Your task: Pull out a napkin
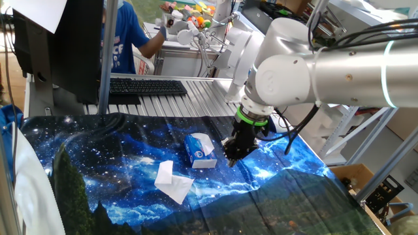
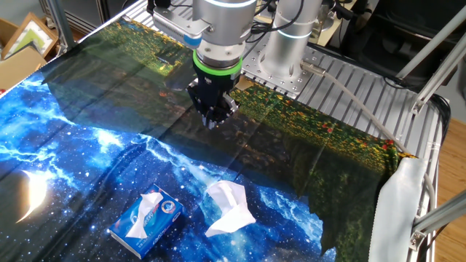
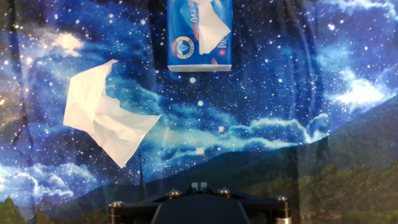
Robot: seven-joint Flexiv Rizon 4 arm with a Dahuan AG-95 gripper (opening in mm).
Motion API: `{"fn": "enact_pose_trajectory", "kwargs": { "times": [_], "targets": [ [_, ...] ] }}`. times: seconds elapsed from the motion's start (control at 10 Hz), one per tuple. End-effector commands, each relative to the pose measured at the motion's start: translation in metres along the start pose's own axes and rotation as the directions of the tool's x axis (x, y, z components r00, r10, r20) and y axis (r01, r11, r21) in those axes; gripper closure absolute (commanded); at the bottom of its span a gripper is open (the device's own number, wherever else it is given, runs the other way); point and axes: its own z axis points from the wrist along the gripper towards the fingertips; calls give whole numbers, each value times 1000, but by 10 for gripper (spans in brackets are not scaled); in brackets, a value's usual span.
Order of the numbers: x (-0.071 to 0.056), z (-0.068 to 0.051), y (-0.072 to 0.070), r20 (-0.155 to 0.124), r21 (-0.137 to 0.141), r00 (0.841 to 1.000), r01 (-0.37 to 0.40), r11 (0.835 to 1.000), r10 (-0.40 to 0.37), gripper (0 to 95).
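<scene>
A small blue-and-white tissue box (image 1: 196, 154) lies on the starry cloth; it also shows in the other fixed view (image 2: 149, 222) and at the top of the hand view (image 3: 186, 43). A white napkin (image 3: 212, 26) sticks out of its top slot (image 1: 204, 142) (image 2: 148, 204). A loose smoother white tissue (image 1: 171, 179) with a pointed corner lies flat on the cloth beside the box (image 2: 229, 207) (image 3: 102, 118). My gripper (image 1: 232, 156) (image 2: 213, 120) hovers above the cloth, apart from the box, fingers together and holding nothing. In the hand view only its base and the fingertips (image 3: 199, 185) show.
A black keyboard (image 1: 147, 86) lies on the slatted metal table behind the cloth. A person in a blue shirt (image 1: 124, 39) stands at the back. Cardboard boxes (image 2: 22, 44) sit on the floor. The arm's base (image 2: 287, 51) stands at the cloth's far edge.
</scene>
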Motion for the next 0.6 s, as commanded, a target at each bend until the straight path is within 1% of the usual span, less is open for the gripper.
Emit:
{"fn": "enact_pose_trajectory", "kwargs": {
  "times": [0.1,0.5,0.6],
  "targets": [
    [3,-1,0,-24,-129,995,-102,986,99,950],
    [8,-2,5,-40,-97,988,-151,984,147,950],
    [8,-2,6,-47,-91,988,-148,985,144,950]
  ]
}}
